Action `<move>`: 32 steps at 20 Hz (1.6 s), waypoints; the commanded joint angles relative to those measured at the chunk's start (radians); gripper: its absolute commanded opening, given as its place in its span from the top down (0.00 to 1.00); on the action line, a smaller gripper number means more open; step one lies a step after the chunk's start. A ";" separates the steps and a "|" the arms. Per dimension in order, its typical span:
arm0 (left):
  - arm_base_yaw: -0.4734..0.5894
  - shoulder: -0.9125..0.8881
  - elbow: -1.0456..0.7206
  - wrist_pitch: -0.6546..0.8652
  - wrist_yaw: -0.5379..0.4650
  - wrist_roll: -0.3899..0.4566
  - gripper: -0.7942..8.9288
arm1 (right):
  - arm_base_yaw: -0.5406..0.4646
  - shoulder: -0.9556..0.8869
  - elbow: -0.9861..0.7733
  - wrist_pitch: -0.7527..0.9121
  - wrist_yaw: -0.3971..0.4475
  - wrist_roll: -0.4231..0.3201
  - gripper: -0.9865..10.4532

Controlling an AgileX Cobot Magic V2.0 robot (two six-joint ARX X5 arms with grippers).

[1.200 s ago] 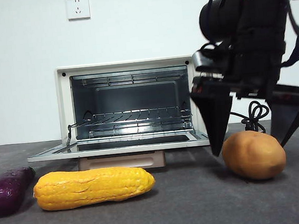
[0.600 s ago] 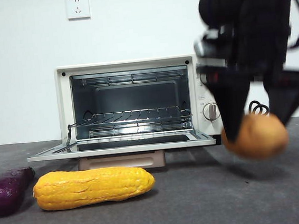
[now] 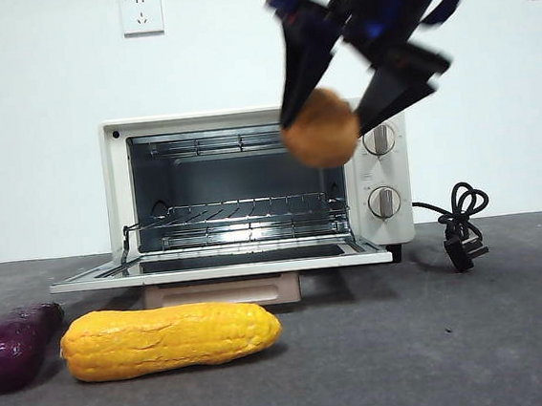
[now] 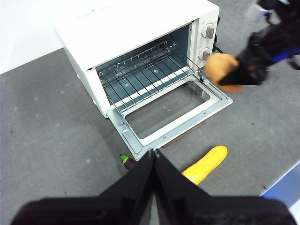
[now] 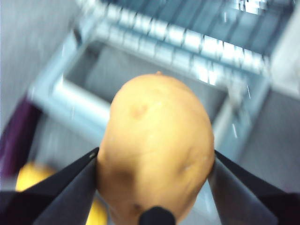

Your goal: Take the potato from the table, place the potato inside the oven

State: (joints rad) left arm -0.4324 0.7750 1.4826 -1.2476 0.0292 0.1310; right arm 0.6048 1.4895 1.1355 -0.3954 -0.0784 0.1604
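Rounded brown-orange potato [image 3: 320,128], smooth matte skin, clamped between the two black jaws of the right gripper [image 3: 332,120], one jaw on each side. It hangs in the air in front of the open cream-white toaster oven [image 3: 250,188], at the cavity's upper right corner, well above the dark grey felt-like table [image 3: 409,343]. Left gripper [image 4: 153,152] jaws closed together, empty, high above the table.

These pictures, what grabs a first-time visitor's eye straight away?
A brown potato hangs in mid-air, pinched by the right gripper, just off the upper right corner of the oven mouth. The oven's door lies folded down, its rack bare. In front lie a yellow corn cob and a purple eggplant.
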 commanded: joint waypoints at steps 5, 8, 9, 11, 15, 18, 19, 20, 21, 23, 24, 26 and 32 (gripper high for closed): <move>0.002 -0.003 -0.007 -0.015 0.004 0.000 0.93 | -0.009 0.192 -0.001 0.365 0.007 0.161 0.93; 0.002 -0.003 -0.007 -0.031 0.004 -0.003 0.93 | -0.022 0.254 -0.001 0.494 0.060 0.237 0.93; 0.002 -0.003 -0.007 -0.037 0.004 -0.004 0.93 | -0.029 0.269 -0.001 0.527 0.081 0.253 0.93; 0.002 -0.003 -0.007 -0.045 0.004 -0.004 0.93 | -0.040 0.293 -0.001 0.599 0.134 0.298 0.92; 0.002 -0.003 -0.007 -0.056 0.005 -0.008 0.93 | -0.050 0.315 -0.001 0.694 0.273 0.340 0.92; 0.002 -0.003 -0.008 -0.057 0.005 -0.008 0.93 | -0.061 0.334 -0.001 0.723 0.289 0.343 0.92; 0.002 -0.003 -0.008 -0.057 0.005 -0.008 0.93 | -0.061 0.346 -0.001 0.720 0.286 0.343 0.92; 0.002 -0.003 -0.008 -0.057 0.005 -0.008 0.93 | -0.061 0.352 -0.001 0.715 0.286 0.343 0.92; 0.002 -0.003 -0.008 -0.058 0.005 -0.008 0.93 | -0.061 0.359 -0.001 0.708 0.286 0.343 0.92; 0.002 -0.003 -0.008 -0.058 0.005 -0.008 0.93 | -0.060 0.372 -0.001 0.707 0.286 0.343 0.92; 0.002 -0.003 -0.008 -0.059 0.005 -0.008 0.93 | -0.060 0.372 -0.001 0.703 0.286 0.343 0.92; 0.002 -0.003 -0.008 -0.064 0.005 -0.008 0.93 | -0.060 0.372 -0.001 0.708 0.288 0.343 0.90; 0.002 -0.003 -0.009 -0.066 0.005 -0.008 0.93 | -0.061 0.372 -0.001 0.709 0.270 0.343 0.49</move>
State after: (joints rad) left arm -0.4324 0.7750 1.4826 -1.3163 0.0334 0.1303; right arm 0.5430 1.8561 1.1355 0.3080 0.1898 0.4942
